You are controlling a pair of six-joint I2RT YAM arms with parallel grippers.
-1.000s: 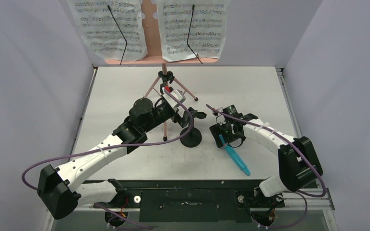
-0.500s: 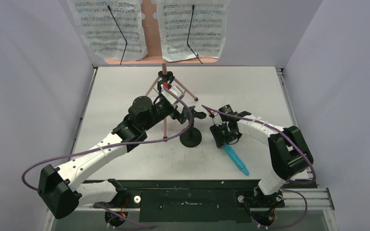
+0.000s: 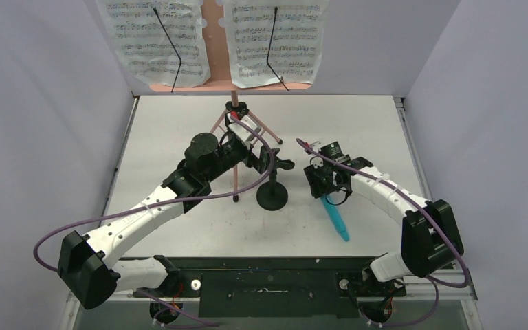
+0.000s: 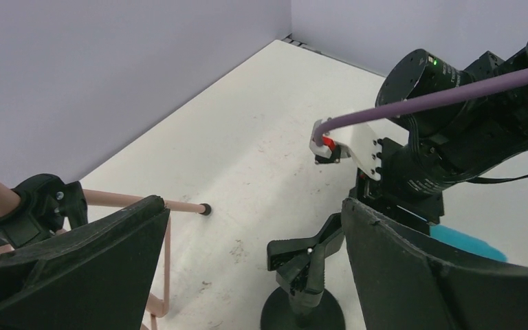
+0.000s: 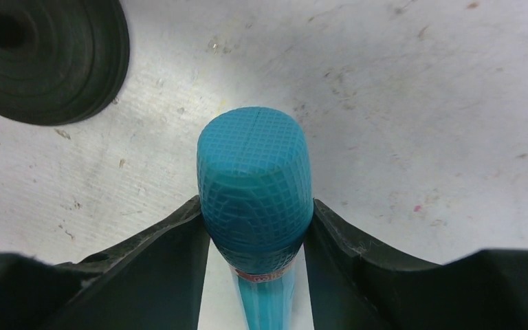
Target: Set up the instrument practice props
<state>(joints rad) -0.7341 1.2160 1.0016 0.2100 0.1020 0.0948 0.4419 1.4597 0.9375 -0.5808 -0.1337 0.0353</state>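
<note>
My right gripper [image 3: 324,187] [image 5: 254,221] is shut on the gridded head of the teal toy microphone [image 3: 335,218] [image 5: 254,175]. The handle trails toward the near edge, low over the table. The short black mic stand [image 3: 273,195] [image 4: 311,275] stands just left of it, and its round base [image 5: 45,58] shows in the right wrist view. My left gripper [image 3: 267,162] [image 4: 252,206] hangs open above the stand's clip without touching it. At the back, the pink music stand [image 3: 211,41] holds two sheet-music pages [image 3: 157,38] [image 3: 275,38].
The pink tripod legs [image 3: 235,172] [image 4: 137,201] spread beneath my left wrist, close to the mic stand. Purple cables loop from both arms. Grey walls close in the back and sides, and a black rail runs along the near edge [image 3: 268,282].
My right gripper has shut on the microphone's head, and the handle has swung a little toward the left. My left gripper has edged toward the far side, still open.
</note>
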